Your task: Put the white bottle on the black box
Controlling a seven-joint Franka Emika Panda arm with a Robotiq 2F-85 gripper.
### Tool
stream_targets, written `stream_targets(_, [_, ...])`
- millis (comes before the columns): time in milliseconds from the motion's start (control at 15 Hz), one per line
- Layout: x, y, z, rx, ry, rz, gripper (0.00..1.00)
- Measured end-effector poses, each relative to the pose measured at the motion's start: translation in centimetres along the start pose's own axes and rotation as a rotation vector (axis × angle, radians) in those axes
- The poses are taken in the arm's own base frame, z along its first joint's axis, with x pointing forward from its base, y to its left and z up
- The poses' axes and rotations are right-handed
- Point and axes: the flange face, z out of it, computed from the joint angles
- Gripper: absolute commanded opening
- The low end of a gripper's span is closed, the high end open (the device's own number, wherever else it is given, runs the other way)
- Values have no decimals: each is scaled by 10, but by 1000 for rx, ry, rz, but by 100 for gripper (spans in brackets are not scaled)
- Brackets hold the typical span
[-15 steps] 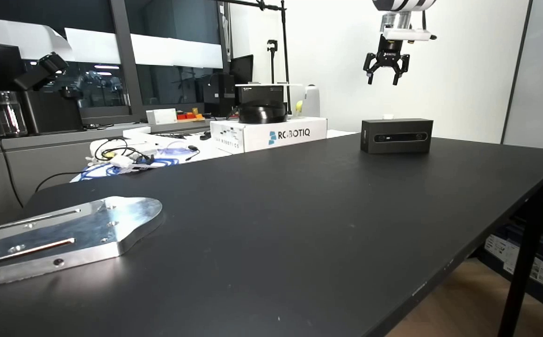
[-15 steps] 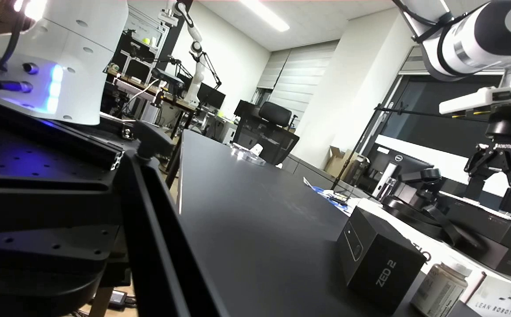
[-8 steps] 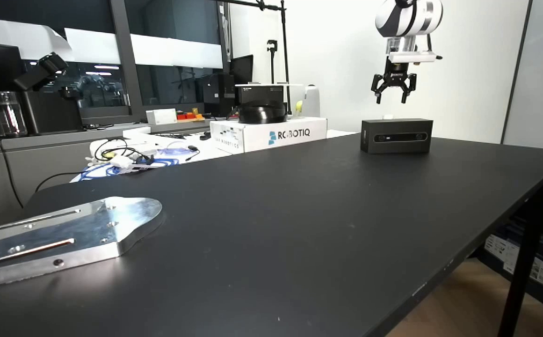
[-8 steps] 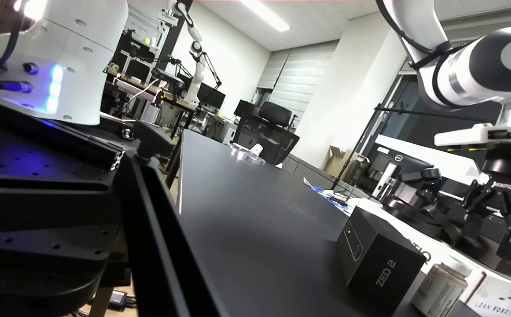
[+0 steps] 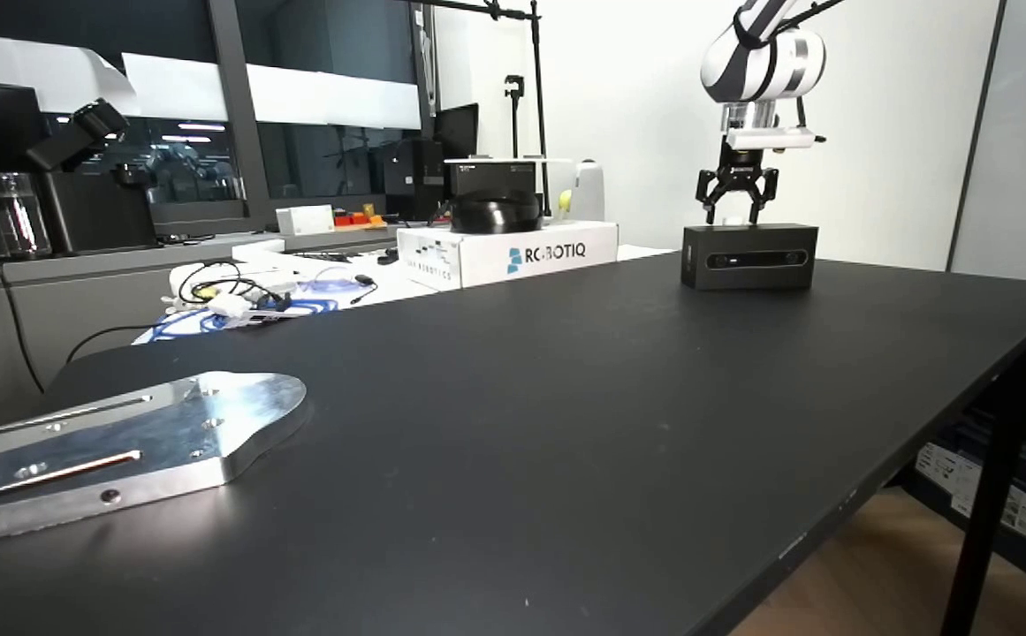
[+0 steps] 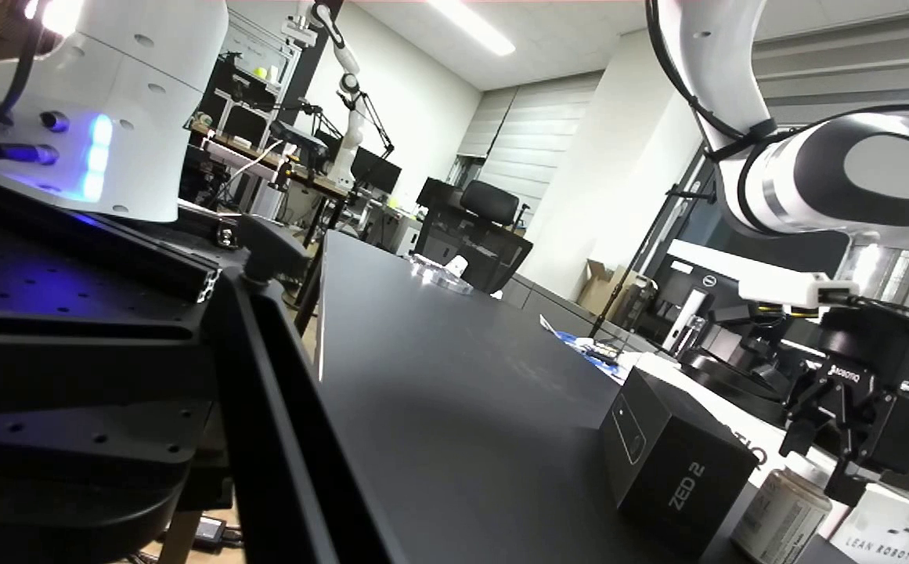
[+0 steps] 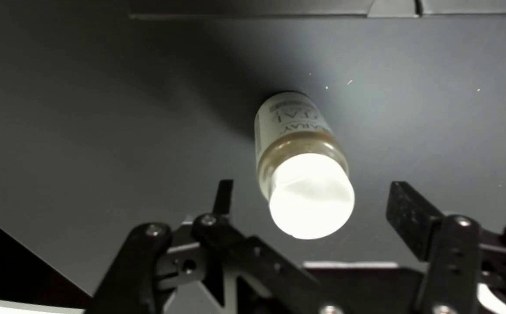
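"Where did you see the white bottle (image 7: 303,148)?"

"Upright on the table (image 5: 521,424), just beside the black box (image 6: 673,470). The wrist view showed a strip of table between the two, so they stood apart."

"Could you make it out from outside the robot?"

"Partly. In an exterior view the box hid everything except the white cap (image 5: 733,220), which peeked over the top edge. In an exterior view where the ZED 2 lettering (image 6: 687,486) faced out, the printed label (image 6: 784,523) showed as well."

"And the claw (image 7: 311,194)?"

"Released. Its fingers (image 7: 409,216) were spread wide and pointed down; in the wrist view the cap sat between them with a gap on either side."

"What else was around?"

"On the table, well apart from the box, lay a shiny metal plate (image 5: 141,442) with slots and screw holes. Past the table's edge stood a white carton (image 5: 535,254) printed ROBOTIQ, with a glossy black object (image 5: 497,215) on top; I couldn't tell what that was. A tangle of cables (image 5: 230,296), some blue, lay near the carton."

"And farther off?"

"In an exterior view a dark office chair (image 6: 481,243) stood near the far end of the table, and a strip of blue light (image 6: 96,157) glowed on a white housing (image 6: 149,102) in the foreground."
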Motion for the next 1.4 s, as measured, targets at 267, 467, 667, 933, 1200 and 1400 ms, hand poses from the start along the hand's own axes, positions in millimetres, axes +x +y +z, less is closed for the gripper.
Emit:
stream_targets(267, [-1,-7,2,0,8,-6,31])
stream_targets(467, [1,-12,-5,4,26,-9,19])
stream_targets(667, [4,-15,-31,16,51,-12,19])
stream_targets(933, [-1,-12,-92,40,81,-26,19])
stream_targets(1200, [-23,-5,-134,52,84,-61,19])
stream_targets(1400, [-47,4,-149,55,75,-96,19])
